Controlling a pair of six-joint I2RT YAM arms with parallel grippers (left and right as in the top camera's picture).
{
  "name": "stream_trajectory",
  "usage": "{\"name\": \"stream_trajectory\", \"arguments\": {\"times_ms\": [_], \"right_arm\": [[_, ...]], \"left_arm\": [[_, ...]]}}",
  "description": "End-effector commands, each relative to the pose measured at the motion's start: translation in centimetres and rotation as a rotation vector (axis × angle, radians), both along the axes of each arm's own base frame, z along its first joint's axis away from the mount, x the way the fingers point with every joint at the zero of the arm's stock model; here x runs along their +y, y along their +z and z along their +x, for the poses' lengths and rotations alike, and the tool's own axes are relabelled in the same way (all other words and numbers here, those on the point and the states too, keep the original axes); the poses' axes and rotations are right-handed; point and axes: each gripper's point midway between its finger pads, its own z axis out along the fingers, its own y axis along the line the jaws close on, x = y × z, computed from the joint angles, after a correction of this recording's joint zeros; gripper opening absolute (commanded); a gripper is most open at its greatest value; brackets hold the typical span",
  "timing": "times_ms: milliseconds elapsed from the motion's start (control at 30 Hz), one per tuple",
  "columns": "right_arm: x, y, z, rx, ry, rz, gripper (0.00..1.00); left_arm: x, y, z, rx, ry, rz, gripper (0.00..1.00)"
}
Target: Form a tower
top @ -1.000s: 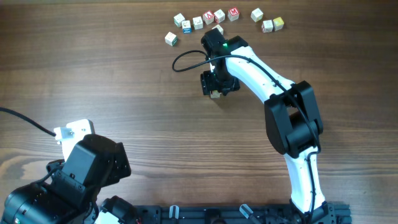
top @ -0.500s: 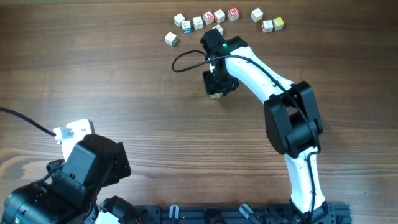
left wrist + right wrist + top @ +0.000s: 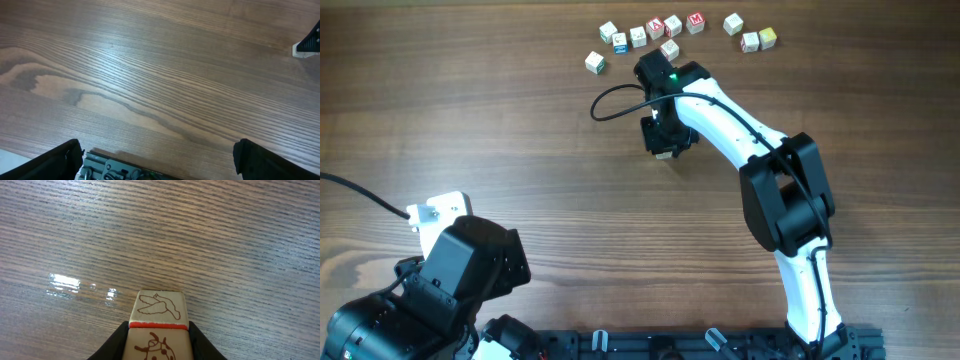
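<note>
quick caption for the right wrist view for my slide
Right gripper clasps a bird-printed wooden block, wood-grain table beyond.

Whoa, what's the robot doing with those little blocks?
It is building a tower. The right tool is clamped on a single picture block in the middle of the table. More loose blocks sit in a row at the far edge. The left tool is open and empty, off to the side.
</note>
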Motion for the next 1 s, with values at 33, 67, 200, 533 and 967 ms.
{"name": "stream_trajectory", "arguments": {"times_ms": [33,67,200,533,967], "right_arm": [[-0.3,0.1,1.4,-0.047,-0.073,-0.043,0.17],[-0.2,0.3,1.6,-0.053,-0.078,-0.038,0.17],[-0.7,0.9,2.3,-0.085,-0.138,-0.065,0.15],[0.9,0.9,1.5,-0.020,-0.205,0.033,0.11],[0.7,-0.1,0.8,0.019,-0.214,0.014,0.21]], "left_arm": [[0.1,0.0,0.0,-0.004,0.013,-0.005,1.00],[0.1,0.0,0.0,-0.004,0.013,-0.005,1.00],[0.1,0.0,0.0,-0.004,0.013,-0.005,1.00],[0.1,0.0,0.0,-0.004,0.013,-0.005,1.00],[0.1,0.0,0.0,-0.004,0.013,-0.005,1.00]]}}
